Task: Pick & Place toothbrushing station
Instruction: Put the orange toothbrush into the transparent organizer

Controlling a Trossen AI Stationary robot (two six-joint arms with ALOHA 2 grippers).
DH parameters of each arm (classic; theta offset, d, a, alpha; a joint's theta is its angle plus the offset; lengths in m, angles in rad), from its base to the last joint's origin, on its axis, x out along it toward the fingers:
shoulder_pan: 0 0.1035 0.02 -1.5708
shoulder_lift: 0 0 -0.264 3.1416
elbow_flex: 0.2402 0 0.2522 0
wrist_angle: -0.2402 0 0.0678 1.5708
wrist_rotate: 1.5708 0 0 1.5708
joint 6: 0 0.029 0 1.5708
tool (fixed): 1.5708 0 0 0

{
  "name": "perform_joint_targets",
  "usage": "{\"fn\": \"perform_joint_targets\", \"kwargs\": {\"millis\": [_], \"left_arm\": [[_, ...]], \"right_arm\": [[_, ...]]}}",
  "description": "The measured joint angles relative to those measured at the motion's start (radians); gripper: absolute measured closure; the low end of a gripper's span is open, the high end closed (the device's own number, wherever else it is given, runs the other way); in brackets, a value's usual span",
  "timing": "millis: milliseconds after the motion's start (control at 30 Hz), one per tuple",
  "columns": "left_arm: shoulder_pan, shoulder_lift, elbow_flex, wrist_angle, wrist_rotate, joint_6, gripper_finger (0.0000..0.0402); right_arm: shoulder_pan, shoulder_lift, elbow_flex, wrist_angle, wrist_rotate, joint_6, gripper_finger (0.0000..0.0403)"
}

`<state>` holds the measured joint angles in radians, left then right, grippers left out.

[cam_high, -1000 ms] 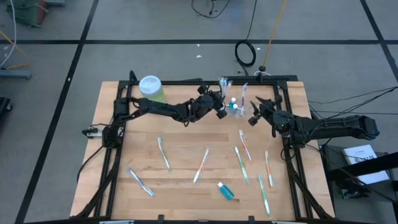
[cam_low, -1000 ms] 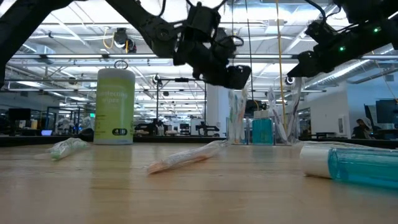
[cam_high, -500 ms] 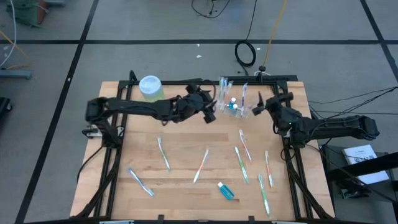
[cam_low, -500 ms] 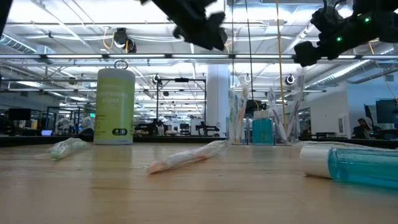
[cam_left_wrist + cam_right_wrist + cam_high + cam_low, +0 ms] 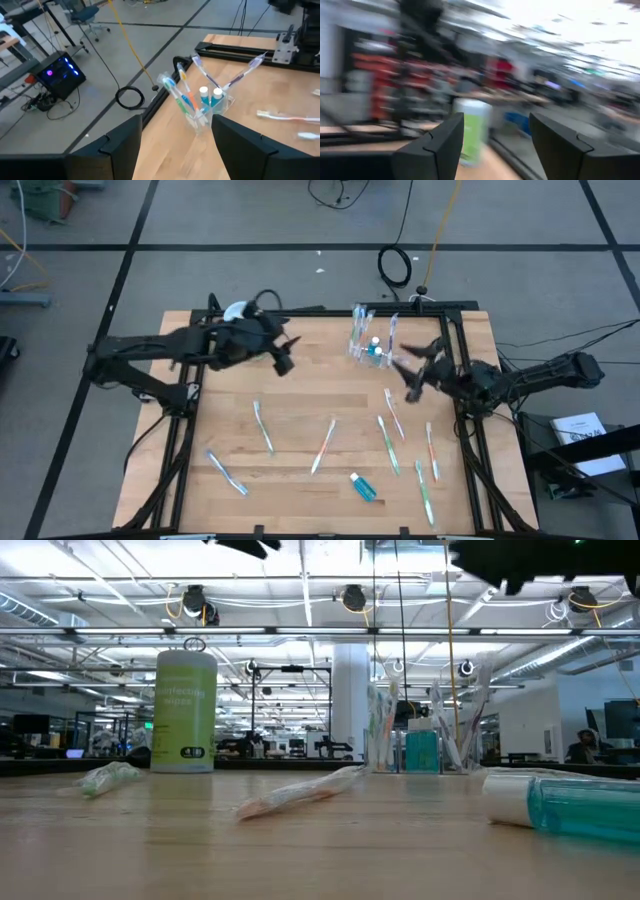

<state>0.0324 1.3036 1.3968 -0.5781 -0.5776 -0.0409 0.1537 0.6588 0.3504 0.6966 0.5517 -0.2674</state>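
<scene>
The clear plastic cup [image 5: 372, 350] stands upright at the far right of the table and holds several toothbrushes and two small blue tubes; it also shows in the left wrist view [image 5: 205, 107] and the low view [image 5: 420, 745]. Several toothbrushes [image 5: 323, 445] and a blue toothpaste tube [image 5: 366, 487] lie flat on the table. My left gripper [image 5: 284, 353] is open and empty, in the air to the left of the cup. My right gripper [image 5: 415, 370] is open and empty, just right of the cup.
A light-green canister with a white lid [image 5: 238, 313] stands at the far left, partly under my left arm; it also shows in the low view [image 5: 186, 710]. Black frame rails [image 5: 470, 440] run along the table's sides. Bare wood lies at the near left.
My left gripper has drawn back from the cup toward the table's left edge and gone up, out of the top of the low view. My right gripper has also risen and turned beside the cup. The cup and the loose toothbrushes have stayed where they were.
</scene>
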Motion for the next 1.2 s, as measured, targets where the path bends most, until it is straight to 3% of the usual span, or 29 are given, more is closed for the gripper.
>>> {"fn": "perform_joint_targets", "kwargs": {"millis": [100,167,233,400,500,733,900,1000,1200], "left_arm": [[-0.001,-0.041,-0.007,-0.049,0.000,-0.025,0.0156],[-0.001,-0.054,-0.031,-0.052,-0.001,-0.026,0.0158],[-0.001,-0.069,-0.069,-0.053,0.000,-0.029,0.0158],[-0.011,-0.115,-0.185,-0.002,0.021,-0.070,0.0162],[-0.025,-0.142,-0.253,0.063,0.026,-0.078,0.0168],[-0.045,-0.212,-0.423,0.217,0.027,-0.097,0.0178],[-0.052,-0.222,-0.491,0.327,0.029,-0.080,0.0177],[-0.052,-0.221,-0.493,0.344,0.029,-0.054,0.0179],[-0.052,-0.221,-0.492,0.349,0.062,-0.049,0.0178]], "right_arm": [[0.079,0.058,0.018,0.095,-0.145,-0.021,0.0198],[0.132,0.131,0.065,0.117,-0.186,-0.071,0.0202],[0.184,0.219,0.125,0.075,-0.127,-0.096,0.0203],[0.270,0.419,0.285,-0.240,0.194,-0.043,0.0204],[0.294,0.473,0.362,-0.547,0.248,0.190,0.0204],[0.291,0.506,0.385,-0.903,0.060,0.818,0.0204],[0.257,0.505,0.365,-1.162,0.048,1.132,0.0204],[0.218,0.506,0.297,-1.169,0.044,1.174,0.0204],[0.130,0.532,0.122,-1.017,-0.087,1.225,0.0204]]}}
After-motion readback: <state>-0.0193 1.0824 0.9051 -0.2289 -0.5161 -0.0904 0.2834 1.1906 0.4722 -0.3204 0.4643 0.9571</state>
